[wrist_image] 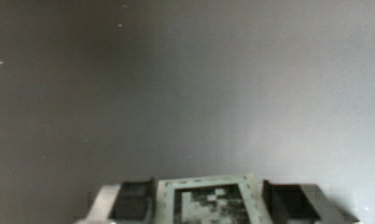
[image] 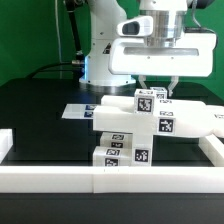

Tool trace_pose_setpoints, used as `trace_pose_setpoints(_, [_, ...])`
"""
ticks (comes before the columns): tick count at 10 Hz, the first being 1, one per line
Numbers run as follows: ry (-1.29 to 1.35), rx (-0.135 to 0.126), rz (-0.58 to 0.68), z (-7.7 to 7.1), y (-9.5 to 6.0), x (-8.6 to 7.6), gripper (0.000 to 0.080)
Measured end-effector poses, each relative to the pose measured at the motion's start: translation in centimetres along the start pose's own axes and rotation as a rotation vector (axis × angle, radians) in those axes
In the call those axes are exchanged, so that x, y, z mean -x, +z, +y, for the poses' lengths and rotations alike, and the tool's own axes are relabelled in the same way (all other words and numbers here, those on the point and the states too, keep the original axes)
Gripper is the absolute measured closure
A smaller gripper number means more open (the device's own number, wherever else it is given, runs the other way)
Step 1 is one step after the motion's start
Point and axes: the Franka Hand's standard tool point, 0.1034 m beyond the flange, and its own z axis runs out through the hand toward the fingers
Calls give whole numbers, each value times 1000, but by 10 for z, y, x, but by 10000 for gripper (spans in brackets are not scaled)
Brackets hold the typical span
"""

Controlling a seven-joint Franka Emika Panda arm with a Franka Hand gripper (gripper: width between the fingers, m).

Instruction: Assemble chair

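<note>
The chair (image: 128, 132) stands as a stack of chunky white tagged pieces in the middle of the black table, just behind the front rail. My gripper (image: 155, 91) hangs right over its top, with the fingers coming down on either side of the uppermost tagged block (image: 147, 99). In the wrist view that white block with its black-and-white tag (wrist_image: 205, 198) sits between my dark finger pads (wrist_image: 145, 200), and my gripper (wrist_image: 205, 207) is shut on it. A rounded white part (image: 190, 121) sticks out from the stack toward the exterior view's right.
A long low white border rail (image: 100, 180) runs along the front, with side rails (image: 8, 140) at both ends. The marker board (image: 82, 110) lies flat behind the stack on the exterior view's left. The arm's white base (image: 100, 55) rises at the back.
</note>
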Motion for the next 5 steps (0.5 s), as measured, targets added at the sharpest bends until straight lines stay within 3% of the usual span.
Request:
trace_pose_setpoints(2, [-23, 0, -4, 2, -2, -2, 515])
trace_pose_setpoints(5, [-105, -11, -21, 22, -43, -52, 515])
